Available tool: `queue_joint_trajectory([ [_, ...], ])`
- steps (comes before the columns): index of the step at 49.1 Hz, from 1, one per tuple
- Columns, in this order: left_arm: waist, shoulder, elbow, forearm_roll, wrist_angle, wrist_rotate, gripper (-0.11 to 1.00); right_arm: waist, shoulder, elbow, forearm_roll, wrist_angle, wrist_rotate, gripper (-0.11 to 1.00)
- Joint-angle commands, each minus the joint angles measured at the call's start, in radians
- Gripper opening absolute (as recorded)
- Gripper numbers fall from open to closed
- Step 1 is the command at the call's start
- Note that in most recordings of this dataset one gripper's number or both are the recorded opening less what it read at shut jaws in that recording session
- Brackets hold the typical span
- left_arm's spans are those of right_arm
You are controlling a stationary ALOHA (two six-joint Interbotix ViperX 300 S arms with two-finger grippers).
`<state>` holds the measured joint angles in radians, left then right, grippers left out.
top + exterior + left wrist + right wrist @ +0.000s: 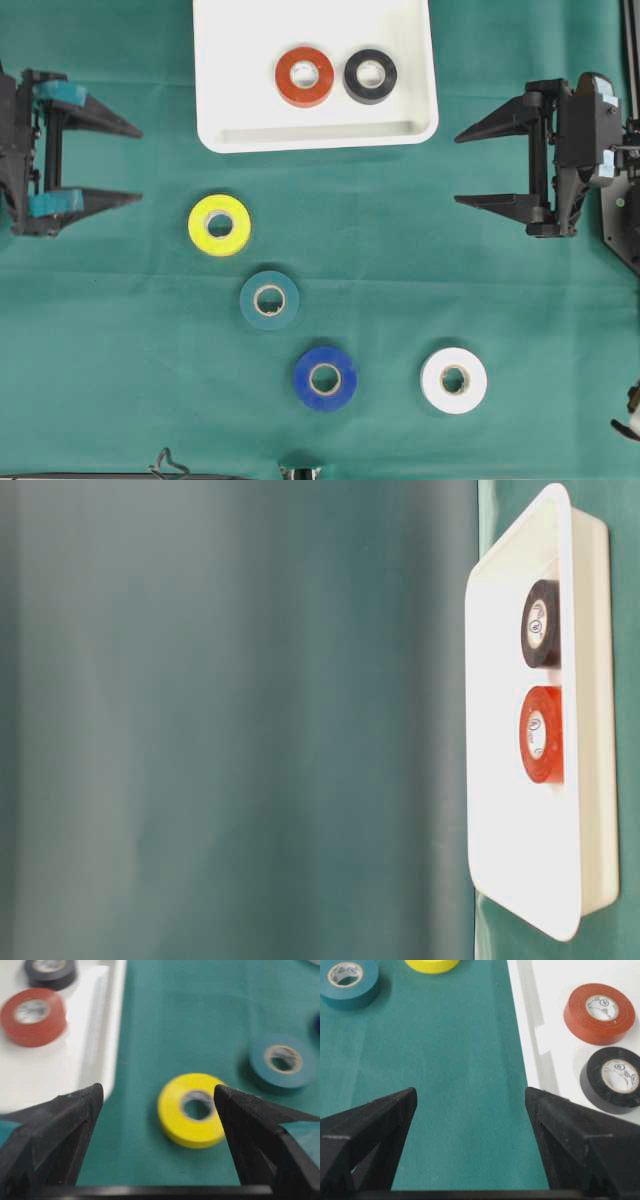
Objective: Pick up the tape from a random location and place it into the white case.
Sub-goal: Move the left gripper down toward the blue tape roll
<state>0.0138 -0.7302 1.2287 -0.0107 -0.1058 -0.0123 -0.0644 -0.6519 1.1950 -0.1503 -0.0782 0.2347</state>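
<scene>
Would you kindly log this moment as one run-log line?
white case: red roll, black roll | cloth: yellow roll, teal, blue, white | left gripper open | right gripper open

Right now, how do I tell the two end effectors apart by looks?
Both are black with long tapering fingers. The left end effector has teal tape patches near its finger bases; the right end effector is plain black, with a small white label on its body.

both black arms end in pointed black fingers point(100, 117), the left hand point(139, 164) apparently teal-taped.
</scene>
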Motion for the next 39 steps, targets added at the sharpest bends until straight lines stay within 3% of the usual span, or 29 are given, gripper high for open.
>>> queue_joint_trajectory([
  [1,-0.043,0.000,-0.018,-0.003,-0.020,0.000,0.96,-0.002,0.000,-0.021,0.000,0.000,0.002,0.87],
  [28,-0.291,0.000,-0.023,-0.003,-0.077,-0.015,0.96,-0.002,0.000,-0.037,0.002,0.044,0.003,0.86],
  [39,-0.304,0.012,-0.026,-0.003,-0.080,-0.014,0.93,-0.002,0.000,-0.041,0.000,0.048,0.002,0.86],
])
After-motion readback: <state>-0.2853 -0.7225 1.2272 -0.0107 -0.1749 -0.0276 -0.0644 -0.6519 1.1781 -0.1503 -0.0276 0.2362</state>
